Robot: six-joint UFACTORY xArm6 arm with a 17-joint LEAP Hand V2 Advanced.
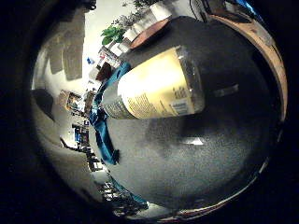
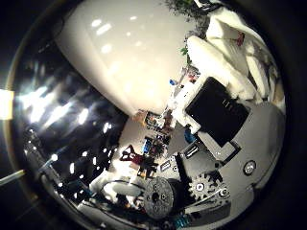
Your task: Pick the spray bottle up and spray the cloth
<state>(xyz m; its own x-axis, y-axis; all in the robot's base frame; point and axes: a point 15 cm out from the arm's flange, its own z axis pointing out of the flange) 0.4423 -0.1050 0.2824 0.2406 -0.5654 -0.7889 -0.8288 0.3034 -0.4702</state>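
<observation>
I cannot make out the bottle in my thumb-side view, where the pale expanse is the room's wall behind the hand, but I see white fingers (image 2: 216, 62) curled there, so I judge the hand (image 2: 218, 108) clenched round the bottle. From the little-finger side its labelled lower body and clear base hang above the dark surface (image 1: 196, 158), lifted, with a shadow under it. The teal cloth (image 1: 105, 126) lies crumpled on that surface just beyond. I expect smooth, rigid plastic, slippery, with liquid weight low down; holding high near the neck seems best, but I cannot see the trigger.
</observation>
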